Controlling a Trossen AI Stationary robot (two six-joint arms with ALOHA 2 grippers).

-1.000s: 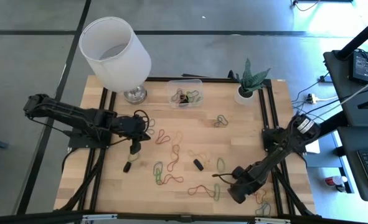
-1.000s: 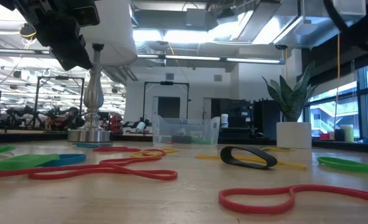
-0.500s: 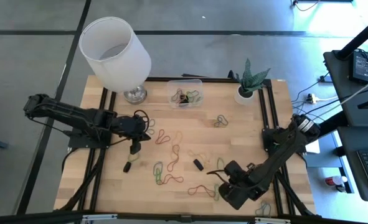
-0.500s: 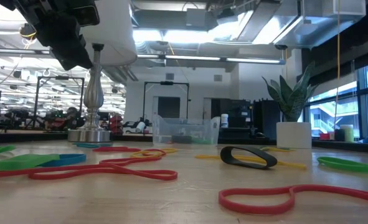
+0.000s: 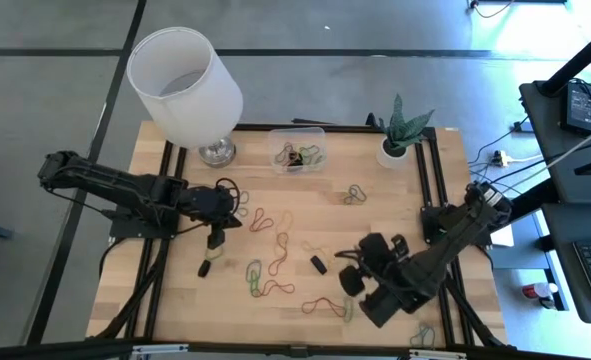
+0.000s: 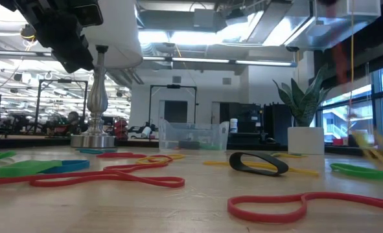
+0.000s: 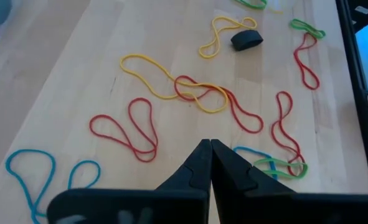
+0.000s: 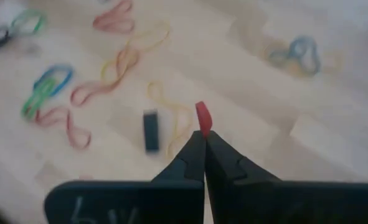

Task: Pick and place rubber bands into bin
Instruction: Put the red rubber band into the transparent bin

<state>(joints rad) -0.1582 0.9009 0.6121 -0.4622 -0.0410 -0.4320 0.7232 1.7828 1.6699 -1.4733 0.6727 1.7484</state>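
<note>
Many rubber bands in red, yellow, green, blue and black lie scattered on the wooden table (image 5: 395, 210), among them a black one (image 5: 318, 264) and a long red one (image 6: 288, 206). The clear bin (image 5: 300, 150) stands at the far edge with a few bands inside. My right gripper (image 8: 203, 134) hovers over the near right part of the table, shut on a red rubber band. My left gripper (image 7: 210, 144) hangs shut and holding nothing above red and yellow bands (image 7: 196, 93) on the left half. My right gripper pinches a red rubber band between its two fingertips. A short red bit (image 8: 202, 117) stands out past the tips. The fingers slant down toward the table. The gripper hides the rest of the band, so how it hangs does not show.
A lamp with a large white shade (image 5: 185, 85) stands at the far left corner. A small white plant pot (image 5: 395, 150) stands to the right of the bin. Black frame rails (image 5: 430, 170) run along the table's sides. A small black piece (image 5: 204, 268) lies under the left arm.
My right gripper has risen from the tabletop near the front right and moved a little toward the table's middle, turning its wrist as it rose. The left arm has kept still.
</note>
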